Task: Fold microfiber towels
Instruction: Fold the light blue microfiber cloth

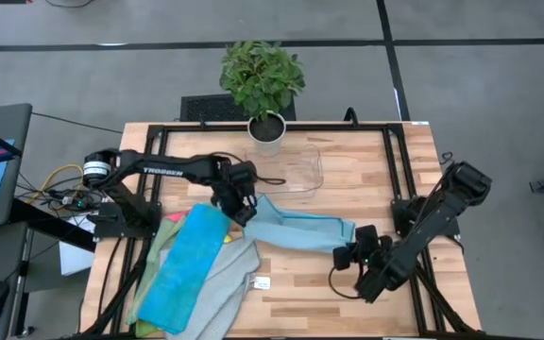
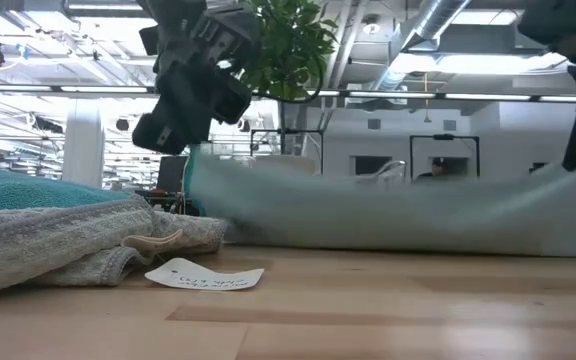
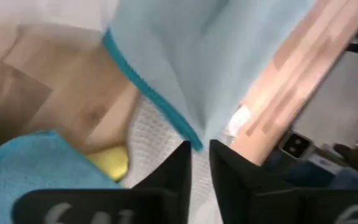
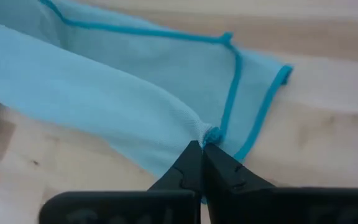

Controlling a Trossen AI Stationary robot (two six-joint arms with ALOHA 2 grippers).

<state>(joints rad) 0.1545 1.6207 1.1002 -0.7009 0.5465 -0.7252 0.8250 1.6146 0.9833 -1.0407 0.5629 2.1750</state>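
On the near left of the wooden surface (image 1: 348, 293), a heap of cloths is lying: a bright blue cloth (image 1: 185, 269) is resting on top of a grey cloth (image 1: 223, 293), with slivers of yellow (image 3: 110, 160), pink and green showing at the heap's edges. A small white tag (image 2: 204, 276) is lying flat on the bare wood just beside the grey cloth's right edge.

To the right of the heap, the pale cloth with teal edging (image 1: 296, 229) is hanging stretched between the two arms, running from mid-surface toward the near right. The right end effector (image 4: 202, 163) is sitting at the near right, its fingers clenched on a bunched fold of this cloth close to the teal hem. In the level view, the cloth is sagging in a long band with its lower edge meeting the wood.

The left end effector (image 3: 201, 163) is hanging farther back, just past the heap, at the cloth's left end. Its fingers are standing slightly parted with the teal edge (image 3: 148, 93) running down into the gap between them; whether they are gripping it I cannot tell.

Beyond the cloth, a clear plastic tray (image 1: 302, 170) is sitting on the far middle of the surface. A potted plant (image 1: 263, 85) is standing at the far edge.
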